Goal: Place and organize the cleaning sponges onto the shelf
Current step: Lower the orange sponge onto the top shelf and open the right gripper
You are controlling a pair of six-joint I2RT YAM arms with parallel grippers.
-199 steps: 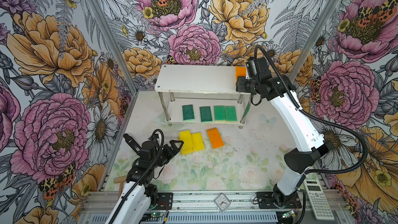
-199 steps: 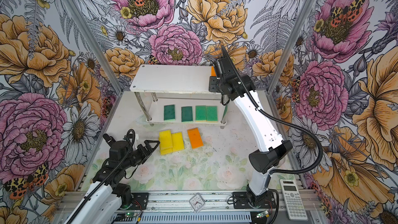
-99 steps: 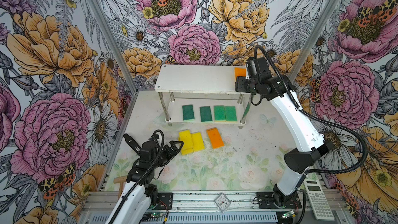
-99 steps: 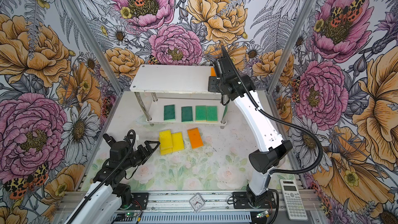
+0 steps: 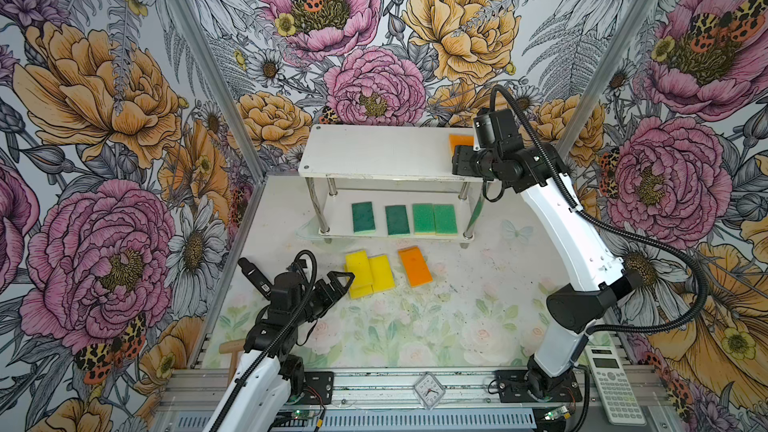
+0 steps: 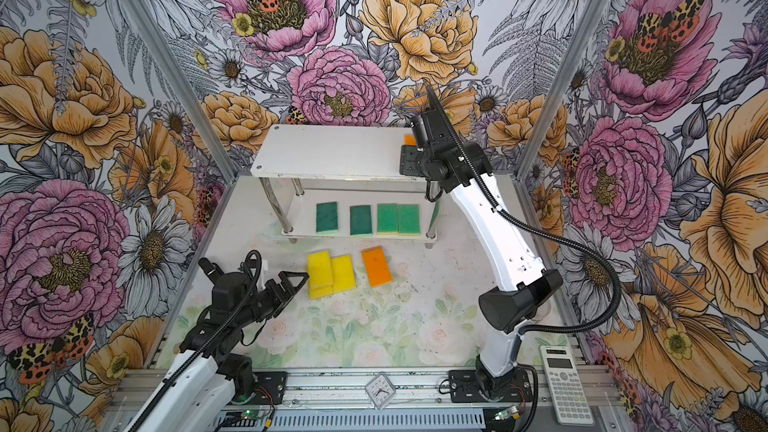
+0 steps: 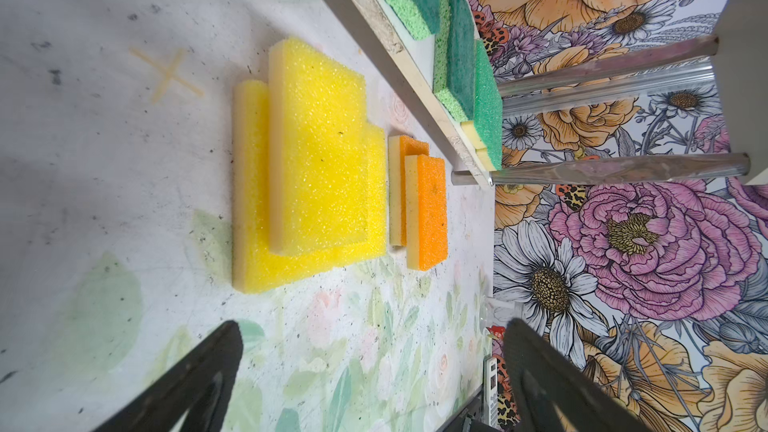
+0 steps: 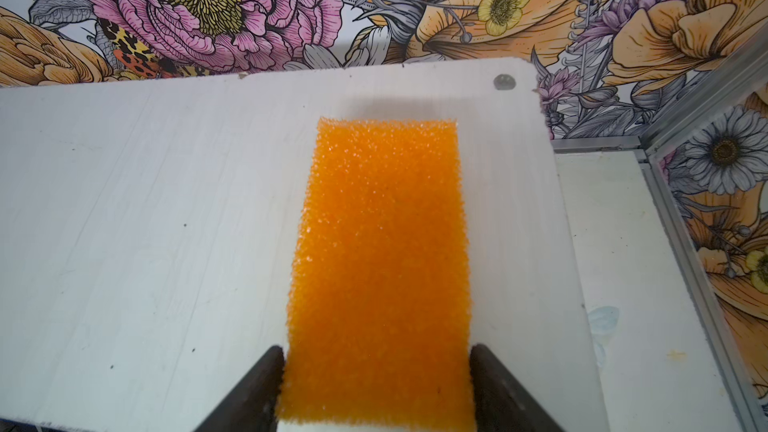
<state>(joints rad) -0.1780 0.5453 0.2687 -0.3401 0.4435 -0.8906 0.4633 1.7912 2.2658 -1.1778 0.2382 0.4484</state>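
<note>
The right gripper (image 8: 377, 349) is at the right end of the shelf (image 5: 374, 151), over the top board. An orange sponge (image 8: 380, 243) lies flat on that board, just inside its right edge, with its long sides parallel to that edge and its far end short of the far right corner screw. In the right wrist view the near end of this sponge sits between the two fingertips (image 8: 274, 371), each just against a long side. The foam does not look squeezed, and I cannot tell whether the jaws grip it or merely flank it. In both top views the gripper body hides most of the sponge, and only its far end shows.

The left gripper (image 5: 338, 284) hangs low over the bench (image 5: 457, 317) near its left edge. Its jaws are spread wide with nothing between them. They point toward the yellow sponges (image 5: 370, 274), which are just beyond the fingertips and not touching them. In the left wrist view these lie in an overlapping pile, with one resting on top of the others. Just to their right on the bench, in front of the shelf's front edge, lie two orange sponges with pale underlayers (image 7: 430, 209), one partly over the other.

Four green sponges sit in a row along the front edge of the lower board. The two darker ones (image 5: 363, 218) are on the left with a gap between them. The two lighter ones (image 5: 434, 219) are on the right, touching side by side.
</note>
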